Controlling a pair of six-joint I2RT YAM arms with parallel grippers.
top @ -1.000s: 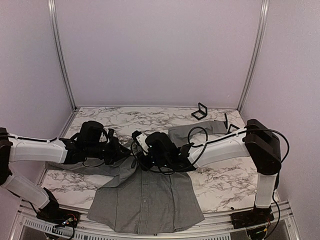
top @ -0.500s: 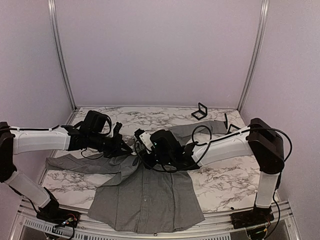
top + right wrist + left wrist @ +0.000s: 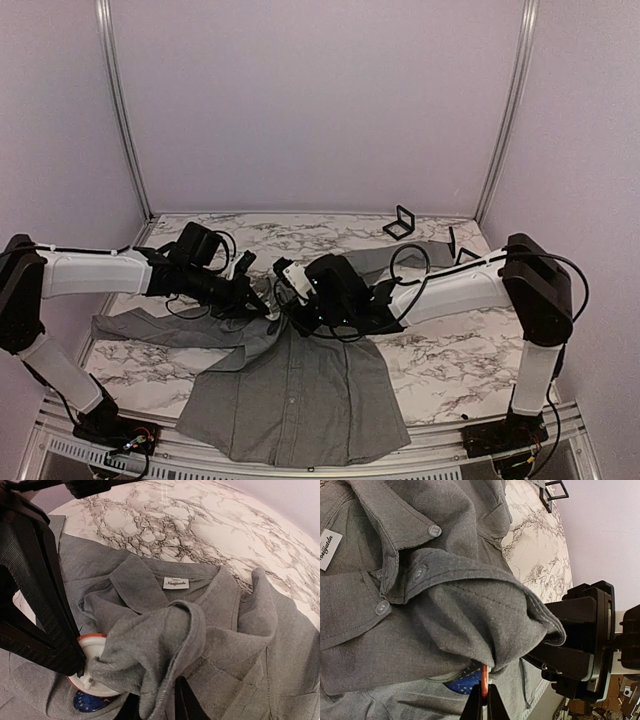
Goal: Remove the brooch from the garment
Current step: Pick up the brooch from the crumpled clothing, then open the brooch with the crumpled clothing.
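The left arm [image 3: 90,272] reaches level toward the right; the right arm [image 3: 455,288] reaches level toward the left; their wrists nearly meet; the left gripper [image 3: 483,704] pinches the brooch [image 3: 483,677] by its rim; the right gripper [image 3: 155,705] is letting go of a fold of the shirt [image 3: 225,630].

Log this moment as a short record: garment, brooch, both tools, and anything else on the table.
garment: grey button-up shirt, spread on the marble table, bunched at the collar
brooch: round brooch, white face, orange-red rim, partly under a shirt fold
left tool: shut on the brooch's rim
right tool: opening to let go of a raised fold of the shirt beside the brooch
other: black bracket near the far edge
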